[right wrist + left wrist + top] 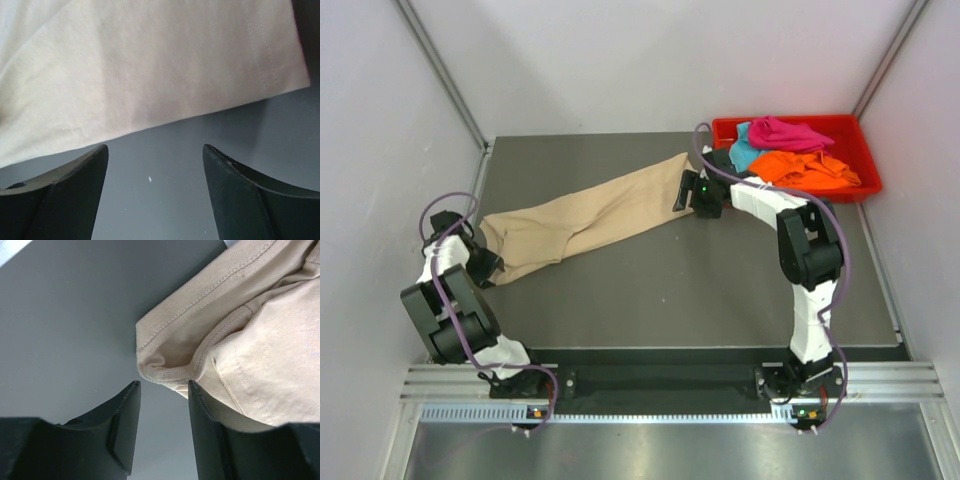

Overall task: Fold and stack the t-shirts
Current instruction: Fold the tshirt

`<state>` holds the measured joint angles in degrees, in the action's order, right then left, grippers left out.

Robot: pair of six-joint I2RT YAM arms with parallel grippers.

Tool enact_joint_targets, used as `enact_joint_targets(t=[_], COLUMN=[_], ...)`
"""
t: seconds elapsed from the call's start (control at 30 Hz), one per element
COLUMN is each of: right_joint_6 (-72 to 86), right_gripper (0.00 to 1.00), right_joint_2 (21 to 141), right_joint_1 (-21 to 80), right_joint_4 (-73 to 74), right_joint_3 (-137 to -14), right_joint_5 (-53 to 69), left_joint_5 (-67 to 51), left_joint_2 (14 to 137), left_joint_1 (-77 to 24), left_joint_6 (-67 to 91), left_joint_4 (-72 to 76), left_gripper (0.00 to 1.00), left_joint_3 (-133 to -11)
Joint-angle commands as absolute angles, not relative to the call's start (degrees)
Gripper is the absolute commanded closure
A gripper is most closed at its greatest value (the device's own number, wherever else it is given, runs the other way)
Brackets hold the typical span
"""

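Note:
The beige t-shirt (585, 215) lies bunched into a long diagonal strip across the dark table (670, 290). My left gripper (488, 262) is at its lower-left end. In the left wrist view this gripper (164, 384) is open, with a stitched hem corner of the beige t-shirt (240, 340) just past its fingertips and nothing between them. My right gripper (682, 192) is at the strip's upper-right end. It is open (155, 146) over bare table, just short of the cloth's edge (150, 65). The pink (788, 133), teal (744, 150) and orange (810, 170) t-shirts lie crumpled in the tray.
A red plastic tray (790, 120) stands at the table's back right corner, close behind my right arm. Pale walls enclose the table on the left, back and right. A metal rail (670, 385) runs along the near edge by the arm bases.

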<state>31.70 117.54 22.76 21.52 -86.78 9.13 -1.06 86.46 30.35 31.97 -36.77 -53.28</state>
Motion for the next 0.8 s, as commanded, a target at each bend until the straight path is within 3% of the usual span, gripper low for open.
enact_joint_targets(t=[0.0, 0.33, 0.5, 0.77], right_joint_6=[32.34, 31.82, 31.90, 33.31], right_gripper=[0.23, 0.23, 0.21, 0.19], right_joint_2=[118.12, 118.83, 120.06, 121.99], right_joint_1=[23.73, 23.73, 23.73, 23.82], right_joint_4=[18.98, 21.44, 23.99, 24.53], right_joint_3=[-86.66, -88.15, -90.17, -92.81], right_joint_5=[9.14, 5.10, 1.85, -1.93], left_joint_5=[-1.76, 4.13, 4.74, 0.27], left_joint_2=[87.27, 91.93, 87.02, 80.34], left_joint_1=[30.67, 33.13, 33.05, 29.98], left_joint_6=[31.11, 31.99, 36.55, 39.82], left_joint_4=[-34.46, -34.27, -37.26, -37.10], left_gripper=[0.52, 0.51, 0.45, 0.45], left_joint_3=[-53.52, -57.21, -56.08, -50.54])
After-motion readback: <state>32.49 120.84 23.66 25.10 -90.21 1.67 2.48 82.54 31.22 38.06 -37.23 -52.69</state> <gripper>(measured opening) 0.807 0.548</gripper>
